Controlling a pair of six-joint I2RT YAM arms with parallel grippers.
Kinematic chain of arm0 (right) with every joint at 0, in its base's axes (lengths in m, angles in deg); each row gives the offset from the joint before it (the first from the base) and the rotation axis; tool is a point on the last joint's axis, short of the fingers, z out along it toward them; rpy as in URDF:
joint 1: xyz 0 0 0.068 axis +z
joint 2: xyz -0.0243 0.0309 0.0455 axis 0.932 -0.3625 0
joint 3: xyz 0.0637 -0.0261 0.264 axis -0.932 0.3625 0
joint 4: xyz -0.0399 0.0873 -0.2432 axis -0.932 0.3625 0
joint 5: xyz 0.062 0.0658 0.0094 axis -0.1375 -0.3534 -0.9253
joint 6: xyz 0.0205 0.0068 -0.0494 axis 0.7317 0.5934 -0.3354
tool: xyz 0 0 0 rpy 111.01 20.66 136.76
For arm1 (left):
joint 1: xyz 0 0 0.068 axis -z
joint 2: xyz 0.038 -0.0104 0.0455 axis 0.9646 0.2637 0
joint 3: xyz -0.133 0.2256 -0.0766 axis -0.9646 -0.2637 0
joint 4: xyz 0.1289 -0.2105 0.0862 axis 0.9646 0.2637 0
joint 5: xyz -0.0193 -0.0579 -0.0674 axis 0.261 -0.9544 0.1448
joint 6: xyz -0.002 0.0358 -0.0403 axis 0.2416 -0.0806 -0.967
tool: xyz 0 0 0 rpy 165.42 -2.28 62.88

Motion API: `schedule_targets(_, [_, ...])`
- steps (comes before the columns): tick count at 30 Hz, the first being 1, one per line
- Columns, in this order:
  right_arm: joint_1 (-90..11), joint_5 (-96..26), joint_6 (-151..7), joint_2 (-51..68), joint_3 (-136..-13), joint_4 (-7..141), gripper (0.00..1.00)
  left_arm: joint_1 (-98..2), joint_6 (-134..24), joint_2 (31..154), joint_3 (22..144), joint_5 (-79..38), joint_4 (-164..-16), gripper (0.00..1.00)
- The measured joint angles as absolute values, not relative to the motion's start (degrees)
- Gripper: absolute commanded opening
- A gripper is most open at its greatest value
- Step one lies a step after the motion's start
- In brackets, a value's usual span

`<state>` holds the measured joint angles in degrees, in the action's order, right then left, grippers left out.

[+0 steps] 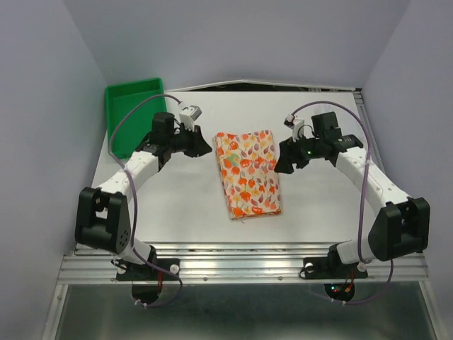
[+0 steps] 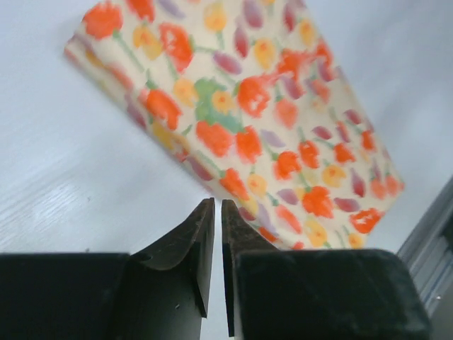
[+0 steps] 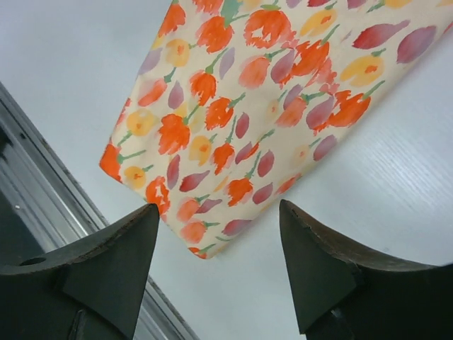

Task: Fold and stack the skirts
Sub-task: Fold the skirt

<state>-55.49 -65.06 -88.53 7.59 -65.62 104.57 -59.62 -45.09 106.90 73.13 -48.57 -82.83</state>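
Folded floral skirt [image 1: 247,173] mid worktop [image 1: 177,198], long axis far-to-near edge. L jaws nearly shut, empty; R jaws open, empty; both flank its far end, equally near.

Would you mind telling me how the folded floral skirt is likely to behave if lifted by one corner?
The floral skirt is thin cloth folded flat, so it would probably droop and unfold, and seems light. On the smooth table a push would likely slide or wrinkle it.
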Motion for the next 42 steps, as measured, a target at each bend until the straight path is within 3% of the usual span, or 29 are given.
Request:
schedule_targets(5, [-53.3,-60.5,-95.0,10.5,-62.5,101.4,0.74,-58.9,-59.6,101.1,63.7,-56.7,-103.6,0.01])
schedule_targets(19, [-42.4,-46.9,-109.4,14.8,-53.8,96.7,0.77,-57.8,-89.9,122.0,58.2,-56.7,-132.1,0.00])
schedule_targets(28, [-40.2,-45.1,-113.6,15.3,-51.7,95.5,0.77,-57.5,-92.4,130.8,58.6,-53.9,-134.3,0.00])
schedule_targets(38, [-26.5,-40.7,-117.9,17.1,-43.8,89.7,0.70,-57.5,-90.4,134.5,63.9,-52.2,-126.7,0.00])
schedule_targets(42, [-21.5,-37.4,-119.1,17.7,-39.0,85.8,0.72,-57.5,-89.9,134.7,64.4,-52.4,-125.9,0.00])
